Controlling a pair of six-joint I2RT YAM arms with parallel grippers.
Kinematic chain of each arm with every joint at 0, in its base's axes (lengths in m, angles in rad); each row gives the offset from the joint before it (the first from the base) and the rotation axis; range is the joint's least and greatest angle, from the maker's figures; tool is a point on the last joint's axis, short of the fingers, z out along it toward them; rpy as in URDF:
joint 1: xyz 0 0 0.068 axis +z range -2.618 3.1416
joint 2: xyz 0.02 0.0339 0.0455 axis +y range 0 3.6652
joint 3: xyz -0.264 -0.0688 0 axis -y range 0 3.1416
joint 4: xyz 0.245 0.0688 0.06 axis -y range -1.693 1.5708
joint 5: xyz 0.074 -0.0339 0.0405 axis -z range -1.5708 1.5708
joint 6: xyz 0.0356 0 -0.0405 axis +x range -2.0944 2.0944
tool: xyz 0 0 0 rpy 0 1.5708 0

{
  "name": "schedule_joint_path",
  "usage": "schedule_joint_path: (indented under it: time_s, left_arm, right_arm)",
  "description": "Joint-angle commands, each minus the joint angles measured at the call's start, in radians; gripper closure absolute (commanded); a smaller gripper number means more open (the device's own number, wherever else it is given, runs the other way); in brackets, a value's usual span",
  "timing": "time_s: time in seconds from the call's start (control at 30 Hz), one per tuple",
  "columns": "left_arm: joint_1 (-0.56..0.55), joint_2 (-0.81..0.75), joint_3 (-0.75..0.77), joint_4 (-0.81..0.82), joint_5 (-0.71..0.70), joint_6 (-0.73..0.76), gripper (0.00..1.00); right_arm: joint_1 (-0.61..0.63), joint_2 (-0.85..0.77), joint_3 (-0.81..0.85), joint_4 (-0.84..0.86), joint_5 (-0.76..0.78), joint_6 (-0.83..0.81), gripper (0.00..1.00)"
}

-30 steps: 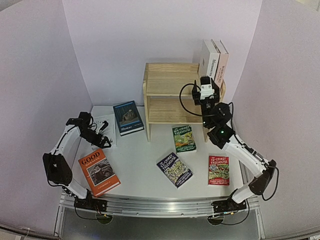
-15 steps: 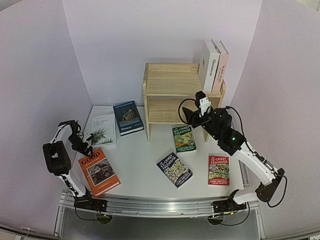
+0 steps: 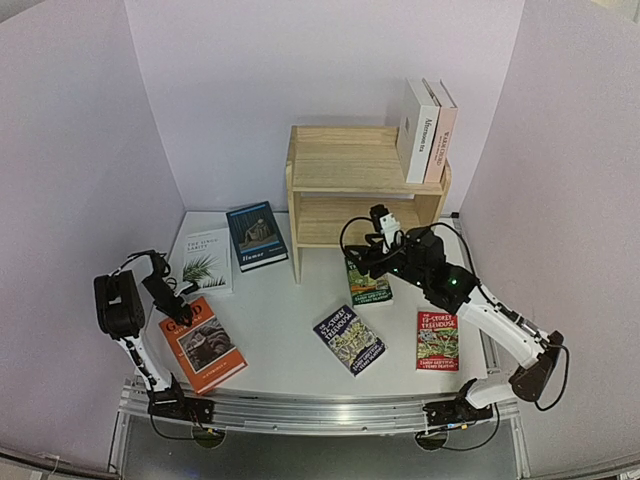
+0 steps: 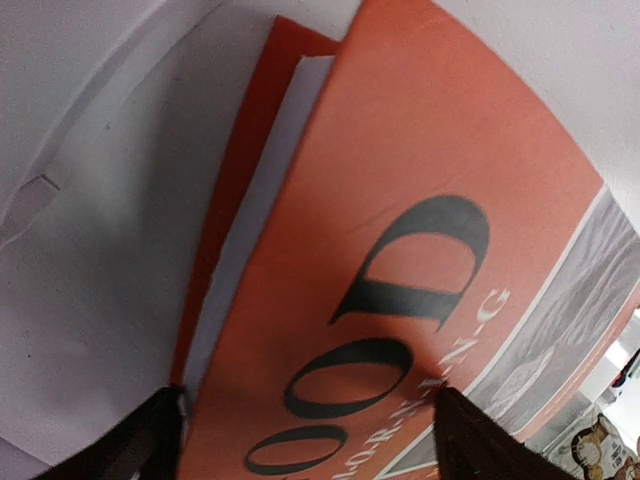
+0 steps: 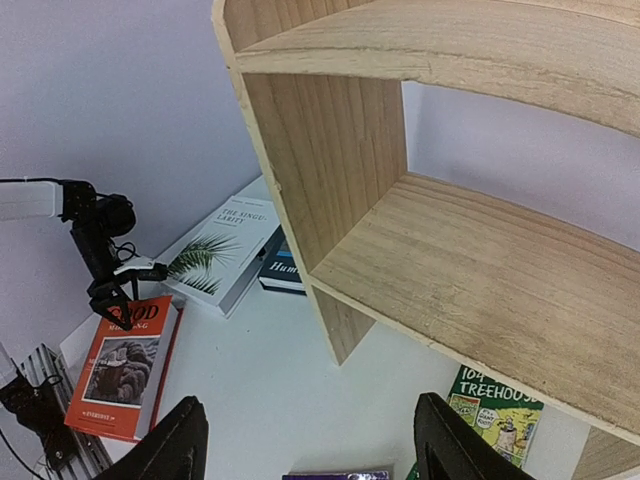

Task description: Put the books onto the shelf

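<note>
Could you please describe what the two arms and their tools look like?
The left arm and right arm are built alike: slim white links joined by chunky black cylindrical joints. Thin black cables loop near the wrists, and a small green light glows on the right arm. The left tool and right tool each have two dark fingers.

1. Top external: fixed high, above and behind the arm bases, looking down and forward; far enough to take in the whole table [image 3: 290, 300] and the shelf [image 3: 345, 165] at the back wall.
2. Left wrist: very near the orange "GOOD" book [image 4: 420, 200], looking along its cover; little else in frame.
3. Right wrist: low before the shelf, facing left and back, lower tier close.
4. Shared: orange "GOOD" book in all three; shelf, white palm-leaf book [image 3: 205, 262] and green Treehouse book [image 5: 495, 410] in top and right wrist.
</note>
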Motion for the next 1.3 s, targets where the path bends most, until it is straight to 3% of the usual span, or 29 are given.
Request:
schedule_joint_path:
  time_s: [0.0,0.17,0.2,0.43,0.63,0.8,0.93,1.13,1.2,1.27]
  left_arm:
    - [-0.009,-0.028,-0.038,-0.05,0.106,-0.001,0.35]
    - [-0.045,-0.083,-0.09,-0.091,0.157,-0.036,0.97]
    - [-0.055,-0.093,-0.091,-0.1,0.172,-0.051,0.99]
    - [-0.137,-0.146,-0.036,-0.145,0.244,-0.189,1.0]
    - [-0.214,-0.128,0.099,-0.22,0.199,-0.412,1.0]
    - [-0.239,-0.078,0.179,-0.29,0.258,-0.554,1.0]
    - [-0.246,-0.084,0.181,-0.285,0.303,-0.634,1.0]
    - [-0.261,-0.08,0.228,-0.313,0.347,-0.665,1.0]
    - [-0.261,-0.078,0.24,-0.32,0.365,-0.673,1.0]
    - [-0.263,-0.078,0.247,-0.323,0.38,-0.675,1.0]
  right_arm:
    - [0.024,0.013,-0.009,0.011,-0.011,0.033,0.32]
    - [0.055,0.062,-0.007,0.011,-0.016,0.055,0.32]
    - [0.063,0.077,-0.003,0.011,-0.02,0.059,0.32]
    - [0.175,0.214,0.05,0.006,0.049,0.087,0.32]
    - [0.41,0.426,0.211,-0.019,0.283,0.032,0.31]
    - [0.612,0.671,0.441,-0.071,0.53,-0.057,0.29]
    - [0.717,0.878,0.654,-0.097,0.681,-0.158,0.25]
    - [0.783,1.241,0.947,-0.088,1.066,-0.497,0.15]
    - [0.777,1.279,0.984,-0.064,1.113,-0.522,0.14]
    - [0.772,1.263,0.915,0.081,1.148,-0.595,0.14]
